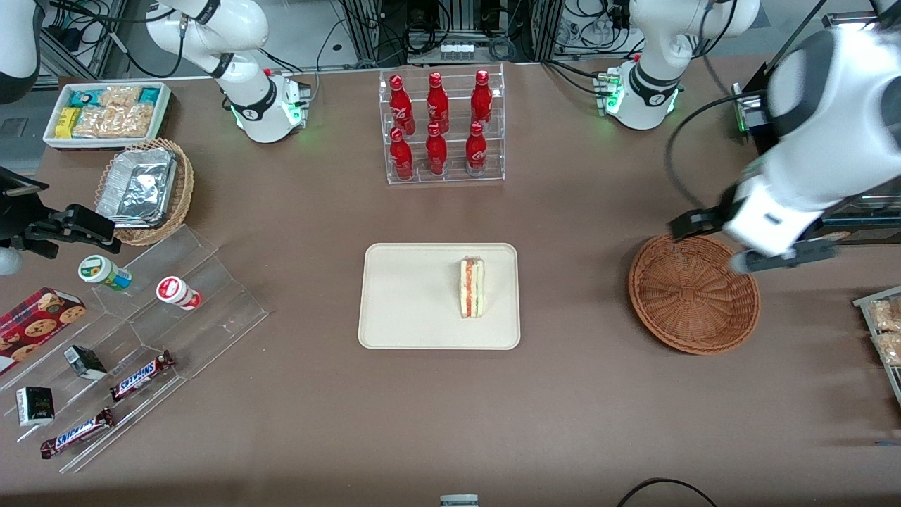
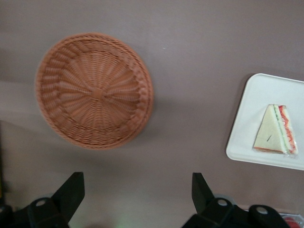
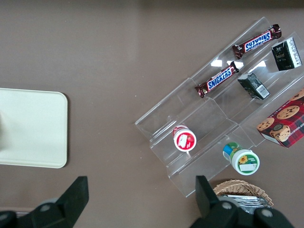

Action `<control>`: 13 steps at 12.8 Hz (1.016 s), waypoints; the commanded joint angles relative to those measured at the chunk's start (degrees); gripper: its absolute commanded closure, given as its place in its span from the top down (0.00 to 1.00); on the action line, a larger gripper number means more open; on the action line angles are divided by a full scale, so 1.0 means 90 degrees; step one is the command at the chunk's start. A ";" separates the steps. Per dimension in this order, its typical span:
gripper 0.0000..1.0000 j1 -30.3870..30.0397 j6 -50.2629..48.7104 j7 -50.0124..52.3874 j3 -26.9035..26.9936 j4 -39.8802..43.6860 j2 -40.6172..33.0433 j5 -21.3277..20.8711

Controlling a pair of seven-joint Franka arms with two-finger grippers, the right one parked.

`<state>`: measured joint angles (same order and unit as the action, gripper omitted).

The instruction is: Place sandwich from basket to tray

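The sandwich point(image 1: 471, 287) stands on its edge on the cream tray point(image 1: 408, 296), on the part of the tray nearest the basket. The round reddish-brown wicker basket point(image 1: 693, 296) sits empty toward the working arm's end of the table. My left gripper point(image 1: 718, 244) hangs open and empty above the basket's rim, on the side farther from the front camera. The left wrist view shows the empty basket point(image 2: 93, 90), the tray point(image 2: 256, 95) with the sandwich point(image 2: 275, 130) on it, and my gripper point(image 2: 137, 190) with its fingers wide apart over bare table.
A clear rack of red bottles point(image 1: 443, 127) stands farther from the front camera than the tray. A clear stepped display with snacks point(image 1: 141, 317), a lighter wicker basket with a foil pan point(image 1: 144, 190) and a white tray of snack packets point(image 1: 105, 113) lie toward the parked arm's end.
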<state>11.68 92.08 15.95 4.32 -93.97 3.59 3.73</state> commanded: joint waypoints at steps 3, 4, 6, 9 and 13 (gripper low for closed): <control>1.00 -0.0389 -0.0202 -0.0258 -0.0070 -0.0135 -0.0652 -0.0354; 1.00 -0.0389 -0.0289 -0.0277 -0.0031 -0.0106 -0.0691 -0.0404; 1.00 -0.0409 -0.0620 -0.0617 -0.0031 0.0138 -0.0682 -0.0395; 1.00 -0.0886 -0.0865 -0.0844 -0.0419 0.0333 -0.0682 -0.0337; 1.00 -0.1102 -0.1275 -0.1214 -0.0558 0.0665 -0.0682 -0.0346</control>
<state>3.12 83.00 7.34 0.48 -90.09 -2.33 0.97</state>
